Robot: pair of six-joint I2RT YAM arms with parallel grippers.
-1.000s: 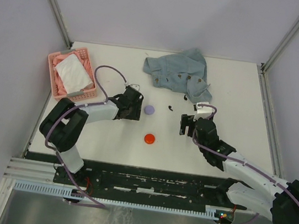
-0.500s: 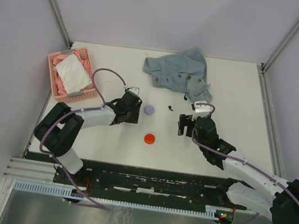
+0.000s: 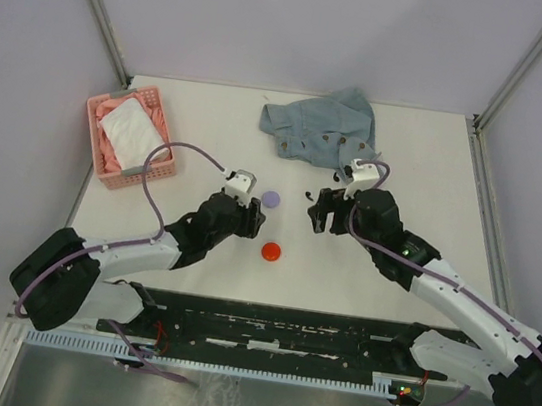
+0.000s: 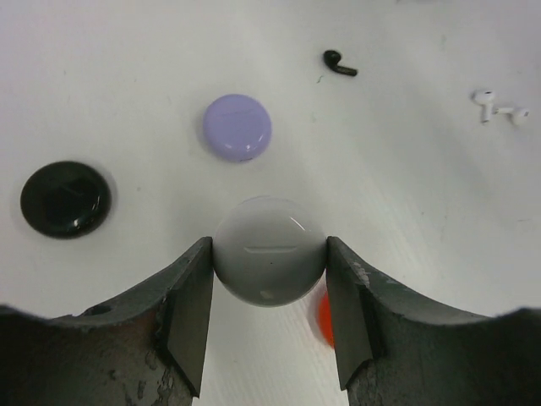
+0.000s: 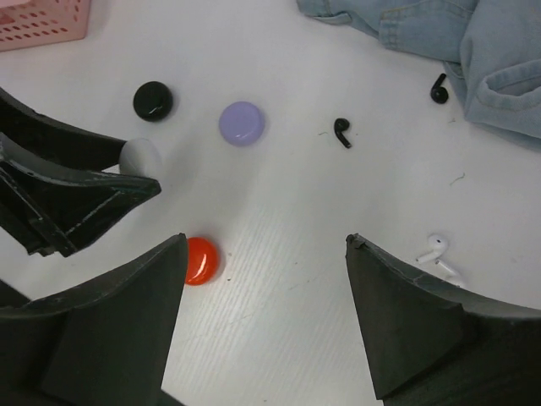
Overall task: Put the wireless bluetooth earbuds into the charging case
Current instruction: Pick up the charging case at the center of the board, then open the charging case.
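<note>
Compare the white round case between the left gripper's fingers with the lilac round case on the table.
The white case is gripped by the left gripper; the lilac case lies free on the table. The white case is greyish white, the lilac case pale purple. Both are round, glossy and shut.

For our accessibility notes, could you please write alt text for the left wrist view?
The left gripper clamps a white case. Beyond it lie a lilac case, a black case, a black earbud and two white earbuds.
</note>
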